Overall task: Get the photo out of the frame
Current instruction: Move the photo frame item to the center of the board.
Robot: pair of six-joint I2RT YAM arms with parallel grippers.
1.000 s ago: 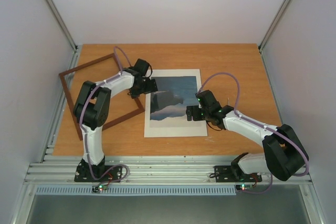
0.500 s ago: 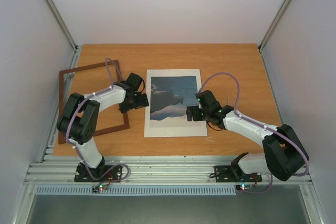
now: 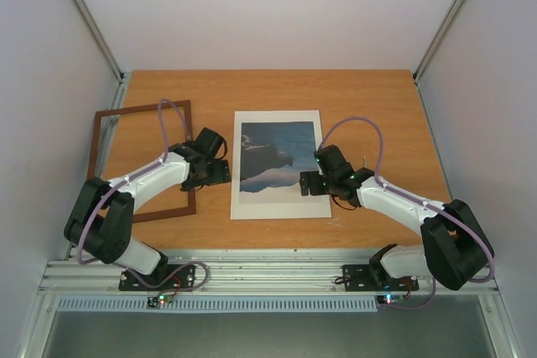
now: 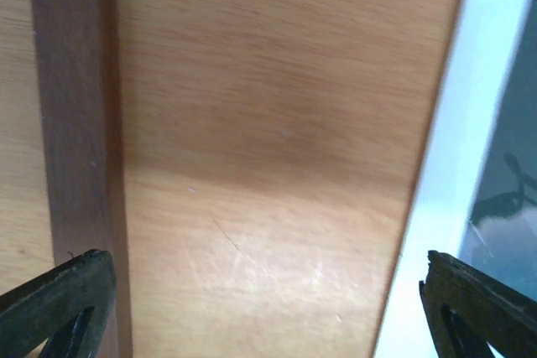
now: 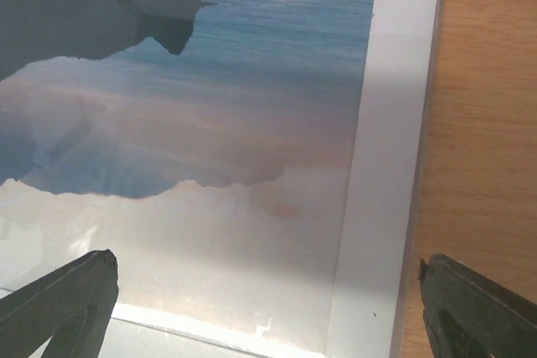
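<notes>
The photo (image 3: 277, 153), a blue-and-white mountain print, lies face up under a cream mat (image 3: 281, 205) in the middle of the table. The empty dark brown frame (image 3: 141, 109) lies flat to its left, apart from it. My left gripper (image 3: 222, 172) hovers low over bare wood between the frame's right bar (image 4: 75, 123) and the mat's left edge (image 4: 470, 123); it (image 4: 268, 308) is open and holds nothing. My right gripper (image 3: 306, 180) is over the photo's lower right corner. In the right wrist view it (image 5: 268, 299) is open above the photo (image 5: 210, 81) and the mat (image 5: 394, 123).
The wooden table (image 3: 377, 98) is boxed in by white walls at the back and both sides. A metal rail (image 3: 268, 274) carrying both arm bases runs along the near edge. The left arm lies across the frame's lower right part.
The frame has turned from tilted to nearly square and shifted left, away from the mat. My left arm has swung left and towards the near edge with it. The right arm has not moved.
</notes>
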